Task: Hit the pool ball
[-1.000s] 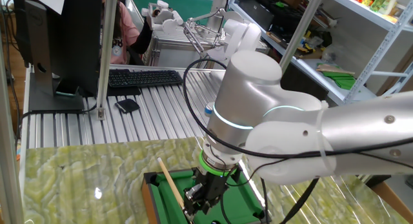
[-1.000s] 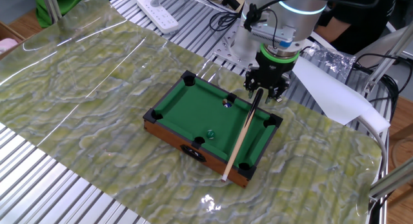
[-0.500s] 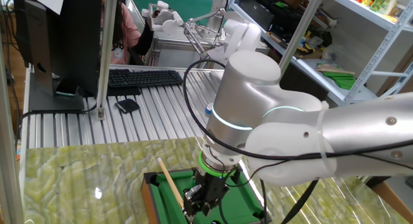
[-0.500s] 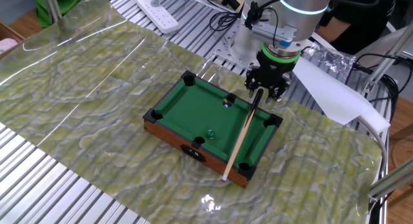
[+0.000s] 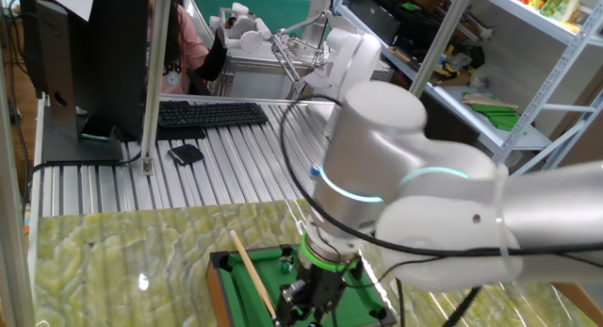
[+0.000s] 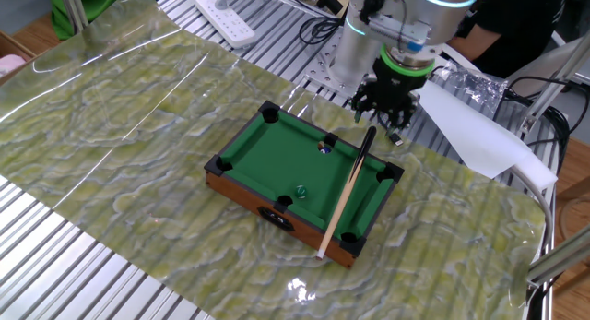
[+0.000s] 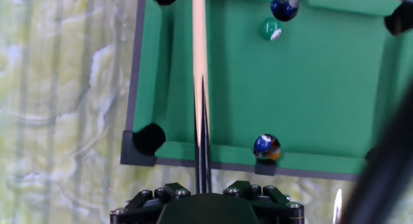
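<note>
The mini green pool table (image 6: pixel 277 159) lies on the marble-patterned mat. The pool ball (image 6: pixel 324 148), dark with a whitish spot, rests by the far rail; in the hand view it (image 7: pixel 266 147) sits against the near rail, to the right of my fingers. The wooden cue stick (image 6: pixel 343 205) lies across the right side of the pool table, its dark end toward me. My gripper (image 6: pixel 391 126) hangs just behind and above that end, apart from it. In the hand view its fingers (image 7: pixel 202 82) are spread apart on either side of the cue stick (image 7: pixel 200 30), holding nothing.
A green ball (image 7: pixel 271 29) and a second dark blue ball (image 7: pixel 284 7) lie by the near rail. A white paper sheet (image 6: pixel 479 126) lies at the right. A keyboard (image 5: pixel 212 112) and a monitor (image 5: pixel 85 54) stand behind.
My gripper has risen off the cue's dark end and moved back and right, away from the pool table. The cue and the balls have not moved.
</note>
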You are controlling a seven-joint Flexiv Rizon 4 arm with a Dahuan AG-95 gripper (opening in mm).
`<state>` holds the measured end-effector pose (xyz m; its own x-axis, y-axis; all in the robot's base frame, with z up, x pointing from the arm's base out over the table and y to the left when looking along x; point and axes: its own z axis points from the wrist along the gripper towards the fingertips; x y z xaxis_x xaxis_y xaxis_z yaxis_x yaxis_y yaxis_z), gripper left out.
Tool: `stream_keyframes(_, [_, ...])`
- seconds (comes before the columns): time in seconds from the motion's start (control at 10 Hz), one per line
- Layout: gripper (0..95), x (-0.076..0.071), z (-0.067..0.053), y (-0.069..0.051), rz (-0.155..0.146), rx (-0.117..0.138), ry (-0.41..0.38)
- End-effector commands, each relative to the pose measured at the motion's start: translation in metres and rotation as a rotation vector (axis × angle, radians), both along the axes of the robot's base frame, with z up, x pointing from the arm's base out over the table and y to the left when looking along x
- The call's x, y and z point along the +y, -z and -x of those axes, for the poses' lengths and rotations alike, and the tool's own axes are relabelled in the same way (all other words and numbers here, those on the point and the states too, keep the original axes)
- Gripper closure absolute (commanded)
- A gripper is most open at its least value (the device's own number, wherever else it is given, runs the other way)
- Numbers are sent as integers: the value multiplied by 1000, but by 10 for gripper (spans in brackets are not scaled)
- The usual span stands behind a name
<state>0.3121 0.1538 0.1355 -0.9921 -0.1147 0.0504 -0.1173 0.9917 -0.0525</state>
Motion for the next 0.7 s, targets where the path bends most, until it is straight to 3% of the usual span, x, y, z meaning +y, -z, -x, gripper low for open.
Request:
stream_keyframes(0.1, [380, 3, -1, 4, -11, -5, 14])
stream_keyframes(0.4, [380, 0, -2, 14, -29, -15, 19])
stream_keyframes(0.7, [380, -9, -7, 15, -44, -16, 17])
